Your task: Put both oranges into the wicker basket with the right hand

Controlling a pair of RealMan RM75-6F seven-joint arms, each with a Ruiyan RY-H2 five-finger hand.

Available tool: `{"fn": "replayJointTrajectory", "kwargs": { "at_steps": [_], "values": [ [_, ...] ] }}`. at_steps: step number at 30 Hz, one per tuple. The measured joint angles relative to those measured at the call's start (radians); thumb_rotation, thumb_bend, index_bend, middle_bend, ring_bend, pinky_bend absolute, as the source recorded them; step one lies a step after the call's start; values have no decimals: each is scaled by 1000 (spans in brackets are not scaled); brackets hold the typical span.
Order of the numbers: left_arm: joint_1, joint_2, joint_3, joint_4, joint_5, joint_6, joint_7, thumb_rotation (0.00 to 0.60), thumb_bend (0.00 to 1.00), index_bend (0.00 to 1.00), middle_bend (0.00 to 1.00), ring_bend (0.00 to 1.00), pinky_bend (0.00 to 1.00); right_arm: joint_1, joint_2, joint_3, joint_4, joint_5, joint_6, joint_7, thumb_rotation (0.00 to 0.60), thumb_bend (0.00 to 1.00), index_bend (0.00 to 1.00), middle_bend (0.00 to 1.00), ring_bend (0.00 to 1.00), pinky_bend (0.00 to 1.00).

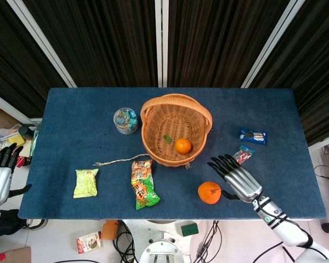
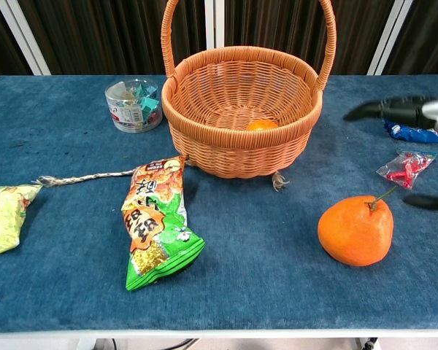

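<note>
The wicker basket (image 1: 153,115) (image 2: 204,138) stands mid-table with one small orange (image 1: 182,146) (image 2: 261,125) lying inside it. A second, larger orange (image 1: 209,192) (image 2: 355,230) with a stem sits on the blue cloth, in front and to the right of the basket. My right hand (image 1: 237,178) is open, fingers spread, just right of this orange and apart from it; in the chest view only its fingertips (image 2: 394,109) show at the right edge. My left hand (image 1: 0,175) hangs open off the table's left side.
A green snack bag (image 1: 143,184) and a yellow packet (image 1: 85,182) lie near the front, with a piece of rope (image 1: 118,160) between them. A plastic tub (image 1: 125,120) stands left of the basket. A blue cookie pack (image 1: 253,136) and a red candy wrapper (image 1: 240,154) lie at the right.
</note>
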Motion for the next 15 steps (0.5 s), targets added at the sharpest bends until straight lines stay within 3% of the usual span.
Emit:
{"fn": "replayJointTrajectory", "kwargs": {
  "at_steps": [4, 15],
  "values": [
    [-1, -1, -2, 0, -7, -2, 2, 600, 57, 49, 0, 0, 102, -17, -17, -21, 23, 6, -33, 6, 600, 268, 0, 0, 0, 0],
    [2, 4, -3, 4, -7, -1, -15, 600, 59, 51, 0, 0, 102, 1, -114, -5, 104, 42, -136, 12, 600, 268, 0, 1, 0, 0]
  ]
}}
